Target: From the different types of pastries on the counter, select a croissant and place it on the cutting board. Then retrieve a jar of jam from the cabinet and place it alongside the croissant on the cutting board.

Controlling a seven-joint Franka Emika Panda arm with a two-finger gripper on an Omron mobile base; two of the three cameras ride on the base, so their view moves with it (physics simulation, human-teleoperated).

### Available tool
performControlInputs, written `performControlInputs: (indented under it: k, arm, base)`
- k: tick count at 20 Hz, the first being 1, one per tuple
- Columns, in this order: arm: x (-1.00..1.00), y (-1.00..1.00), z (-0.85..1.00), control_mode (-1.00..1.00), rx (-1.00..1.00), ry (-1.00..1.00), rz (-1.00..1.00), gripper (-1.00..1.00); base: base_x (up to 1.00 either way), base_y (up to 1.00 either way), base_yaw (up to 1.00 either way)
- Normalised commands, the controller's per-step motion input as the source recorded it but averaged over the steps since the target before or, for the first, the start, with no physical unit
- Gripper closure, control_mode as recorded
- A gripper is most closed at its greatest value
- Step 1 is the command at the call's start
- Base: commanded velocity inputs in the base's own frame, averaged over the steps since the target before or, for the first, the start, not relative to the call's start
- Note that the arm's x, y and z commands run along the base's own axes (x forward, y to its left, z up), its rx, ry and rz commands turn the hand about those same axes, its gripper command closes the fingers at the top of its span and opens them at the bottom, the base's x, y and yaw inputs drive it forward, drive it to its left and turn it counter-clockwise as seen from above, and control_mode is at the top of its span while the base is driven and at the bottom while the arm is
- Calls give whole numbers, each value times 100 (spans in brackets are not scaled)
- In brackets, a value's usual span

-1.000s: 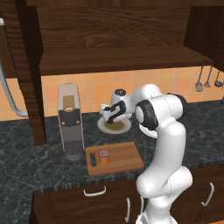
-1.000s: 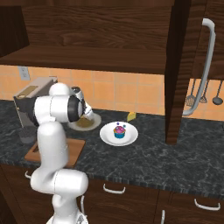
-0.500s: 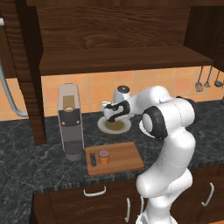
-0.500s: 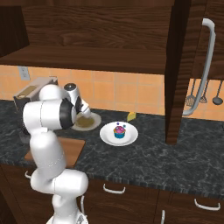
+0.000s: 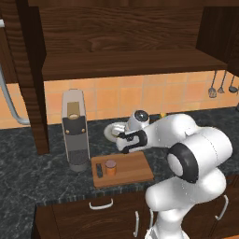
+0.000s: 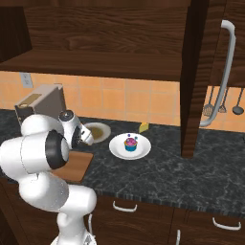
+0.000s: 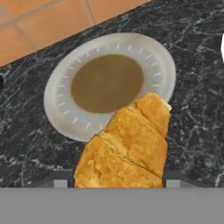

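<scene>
The golden-yellow croissant lies between the fingers of my gripper, which is shut on it. It hangs over the near rim of a pale plate with a brown centre on the dark counter. In the left base view my gripper hovers between that plate and the wooden cutting board. An orange-brown jar of jam stands on the board near its slot handle. The cabinet hangs open above.
A pink-frosted cupcake sits on a white plate to the right, with a small yellow wedge behind it. A tall grey coffee machine stands left of the board. Utensils hang on the right wall.
The hand has come down and toward the near side of the plate, closer to the cutting board, while the arm's elbow swung out to the right.
</scene>
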Motion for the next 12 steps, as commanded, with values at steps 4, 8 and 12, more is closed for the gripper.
performControlInputs:
  k: [4, 8, 12]
  arm:
    - [-100, -9, -1, -100, 0, -10, 2, 100]
    - [-84, -1, 0, -100, 0, -3, 3, 100]
    - [-13, 11, -3, -100, 0, 0, 14, 100]
  base:
    - [0, 0, 0]
    - [0, 0, 0]
    - [0, 0, 0]
